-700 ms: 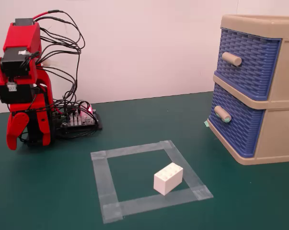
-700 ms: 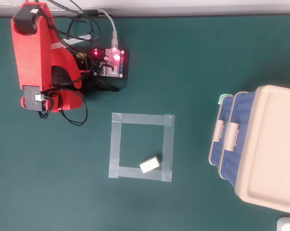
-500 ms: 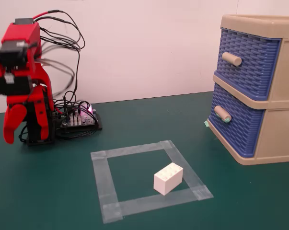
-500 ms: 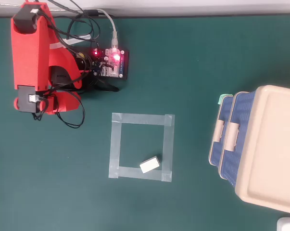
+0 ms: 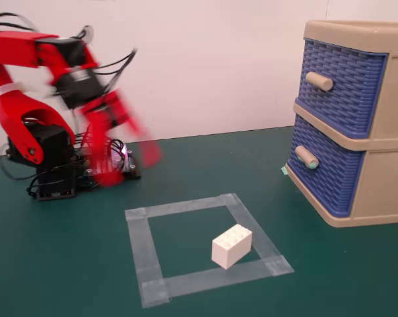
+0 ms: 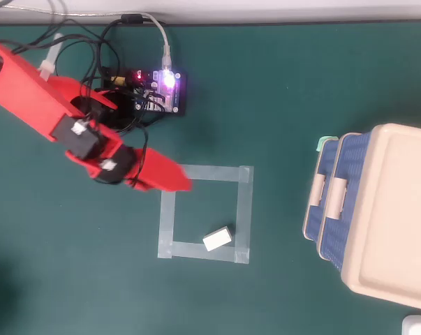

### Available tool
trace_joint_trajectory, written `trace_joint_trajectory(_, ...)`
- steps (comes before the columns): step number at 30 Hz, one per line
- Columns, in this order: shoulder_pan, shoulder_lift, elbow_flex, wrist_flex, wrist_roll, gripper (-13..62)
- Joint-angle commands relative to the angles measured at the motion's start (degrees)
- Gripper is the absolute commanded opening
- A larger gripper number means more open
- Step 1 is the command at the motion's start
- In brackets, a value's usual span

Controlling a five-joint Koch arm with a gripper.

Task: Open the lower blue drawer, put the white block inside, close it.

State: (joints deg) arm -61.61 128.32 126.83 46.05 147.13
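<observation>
1. The white block (image 5: 232,246), a small studded brick, lies inside the tape square (image 5: 140,254), at its near corner.
2. The lower blue drawer (image 5: 324,173) is shut, well right of the square.
3. The red claw (image 6: 179,183) is blurred; I cannot tell its state.

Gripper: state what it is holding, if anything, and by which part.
Nothing is held. The gripper is over the taped square's corner, apart from the white block, which lies untouched inside the square.
</observation>
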Motion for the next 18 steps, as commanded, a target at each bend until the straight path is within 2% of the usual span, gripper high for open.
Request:
trace_joint_trajectory(1,-5.36,-3.34,2.81,-20.92,13.36,32.8)
trace_joint_trajectory(6,-11.60,-17.67,15.91,-61.08,16.87,32.6)
trace_joint_trajectory(10,-13.71,-39.64,14.94,-97.12,16.87,32.5)
trace_joint_trajectory(13,-14.41,-52.91,3.87,-105.12,16.87,32.4)
trace_joint_trajectory(18,-13.62,-63.90,-14.94,-103.97,16.96,32.3)
